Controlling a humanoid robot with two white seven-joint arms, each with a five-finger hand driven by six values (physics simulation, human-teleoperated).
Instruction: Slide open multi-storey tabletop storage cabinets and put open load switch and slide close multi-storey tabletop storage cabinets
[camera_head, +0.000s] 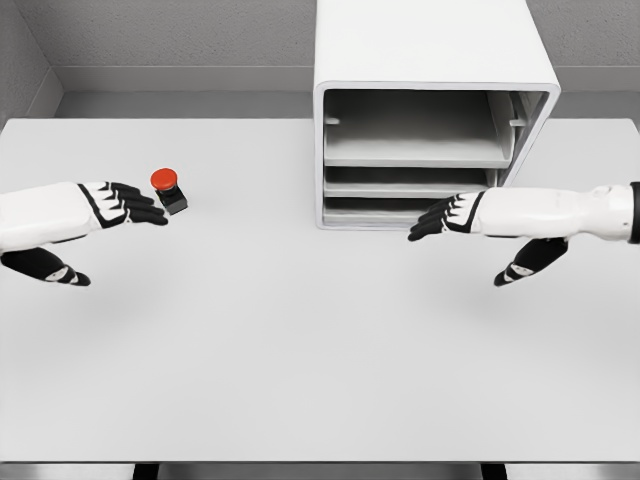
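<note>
Sim lab: bare white table (300, 380), grey walls (180, 35)

A broad, flat white table (300, 380) carries two things. A white, box-shaped storage cabinet with three shallow open tiers (432, 150) stands at its far edge, right of centre. A small black switch with a round red button (169, 189) sits well apart, toward the left.

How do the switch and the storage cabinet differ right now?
The switch is small, with a red cap on a black base; the cabinet is large, white and boxy. The switch lies near the left hand; the cabinet stands by the right hand, front open, trays showing. Both rest on the table.
</note>
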